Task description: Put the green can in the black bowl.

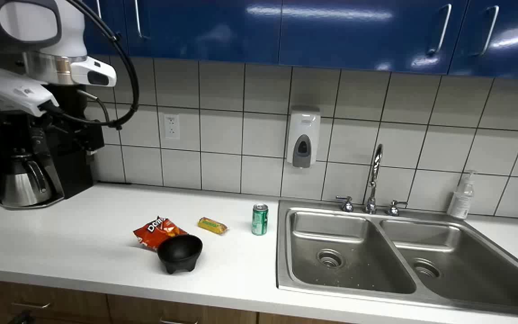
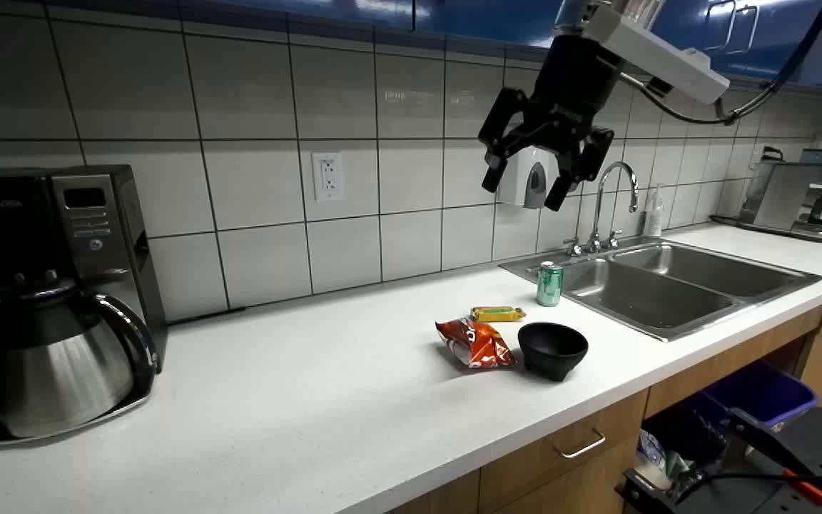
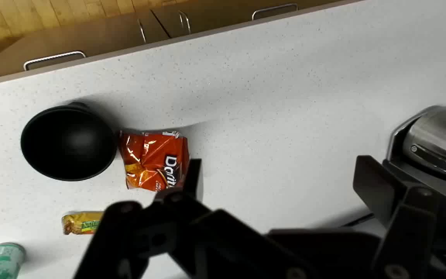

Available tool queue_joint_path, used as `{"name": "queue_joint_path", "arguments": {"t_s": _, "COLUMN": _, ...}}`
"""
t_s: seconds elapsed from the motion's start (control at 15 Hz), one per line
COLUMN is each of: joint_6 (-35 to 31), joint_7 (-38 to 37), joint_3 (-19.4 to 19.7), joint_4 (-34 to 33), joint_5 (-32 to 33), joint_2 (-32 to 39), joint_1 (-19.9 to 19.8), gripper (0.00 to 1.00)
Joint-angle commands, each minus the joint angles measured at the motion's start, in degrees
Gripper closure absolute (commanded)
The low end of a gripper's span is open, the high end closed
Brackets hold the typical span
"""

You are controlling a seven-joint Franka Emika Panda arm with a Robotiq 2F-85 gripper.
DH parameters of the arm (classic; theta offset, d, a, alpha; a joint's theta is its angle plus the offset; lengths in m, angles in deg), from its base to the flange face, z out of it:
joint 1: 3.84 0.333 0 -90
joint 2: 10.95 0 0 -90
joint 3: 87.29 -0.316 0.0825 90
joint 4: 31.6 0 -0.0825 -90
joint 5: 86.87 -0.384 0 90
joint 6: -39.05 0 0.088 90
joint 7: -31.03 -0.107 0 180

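Got a tiled wall [image 1: 223, 135] running behind the black bowl [image 1: 180, 251], with a white counter [image 1: 83, 234] under the bowl. Going sideways from the bowl, hit a double sink [image 1: 404, 256] well apart on one flank and a coffee maker [image 2: 100, 243] well apart on the opposite one. Just kitchen furniture, probably.

Next size down: see the gripper [image 2: 525, 187] hanging way above bowl height, off toward the bowl's coffee-maker side judging by the wrist view. Sitting wide-jawed, gripping nothing. Probably held up there to avoid knocking anything, spread ready for a grab.

As for the bowl, standing upright on stubby feet, mouth up. Handy for a drop-in from above.

Spot a red chip bag [image 2: 475, 346] right by the bowl on the coffee-maker side. Touching or just beside, can't tell. Likely just clutter.

Find the green can [image 2: 549, 284] apart from the bowl, toward the sink side and nearer the wall. Standing upright, leaning on nothing, so should suit a pinch from above. Would lift well clear of the bowl's rim.

Lastly, note a yellow snack bar [image 1: 212, 225] lying near the bowl on the wall side. Seems irrelevant, just worth not brushing.
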Motion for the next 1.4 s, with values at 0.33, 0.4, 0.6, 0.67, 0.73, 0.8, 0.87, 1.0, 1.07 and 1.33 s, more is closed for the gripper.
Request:
{"name": "queue_joint_path", "arguments": {"t_s": 0.33, "joint_6": 0.2, "joint_7": 0.2, "joint_3": -0.3, "joint_4": -0.2, "joint_5": -0.1, "joint_2": 0.2, "joint_1": -0.4, "gripper": 0.00}}
{"name": "queue_joint_path", "arguments": {"t_s": 0.4, "joint_6": 0.1, "joint_7": 0.3, "joint_3": -0.2, "joint_4": -0.1, "joint_5": -0.2, "joint_2": 0.4, "joint_1": -0.4, "gripper": 0.00}}
{"name": "queue_joint_path", "arguments": {"t_s": 0.6, "joint_6": -1.1, "joint_7": -0.4, "joint_3": -0.7, "joint_4": -0.1, "joint_5": 0.2, "joint_2": 1.1, "joint_1": -0.9, "gripper": 0.00}}
{"name": "queue_joint_path", "arguments": {"t_s": 0.67, "joint_6": -1.5, "joint_7": -0.7, "joint_3": -0.9, "joint_4": -0.1, "joint_5": 0.3, "joint_2": 1.3, "joint_1": -1.1, "gripper": 0.00}}
{"name": "queue_joint_path", "arguments": {"t_s": 0.73, "joint_6": -2.2, "joint_7": -0.9, "joint_3": -1.0, "joint_4": -0.1, "joint_5": 0.5, "joint_2": 1.7, "joint_1": -1.3, "gripper": 0.00}}
{"name": "queue_joint_path", "arguments": {"t_s": 0.8, "joint_6": -3.0, "joint_7": -1.2, "joint_3": -1.0, "joint_4": -0.1, "joint_5": 0.7, "joint_2": 2.2, "joint_1": -1.7, "gripper": 0.00}}
{"name": "queue_joint_path", "arguments": {"t_s": 0.87, "joint_6": -3.9, "joint_7": -1.2, "joint_3": -0.9, "joint_4": -0.1, "joint_5": 0.7, "joint_2": 2.8, "joint_1": -1.9, "gripper": 0.00}}
{"name": "queue_joint_path", "arguments": {"t_s": 1.0, "joint_6": -6.2, "joint_7": -1.0, "joint_3": -0.7, "joint_4": -0.1, "joint_5": 1.0, "joint_2": 4.2, "joint_1": -2.6, "gripper": 0.00}}
{"name": "queue_joint_path", "arguments": {"t_s": 1.07, "joint_6": -7.1, "joint_7": -0.7, "joint_3": -0.4, "joint_4": -0.1, "joint_5": 0.9, "joint_2": 4.9, "joint_1": -2.8, "gripper": 0.00}}
{"name": "queue_joint_path", "arguments": {"t_s": 1.33, "joint_6": -10.6, "joint_7": 1.0, "joint_3": 1.6, "joint_4": -0.1, "joint_5": 1.0, "joint_2": 8.4, "joint_1": -4.1, "gripper": 0.00}}
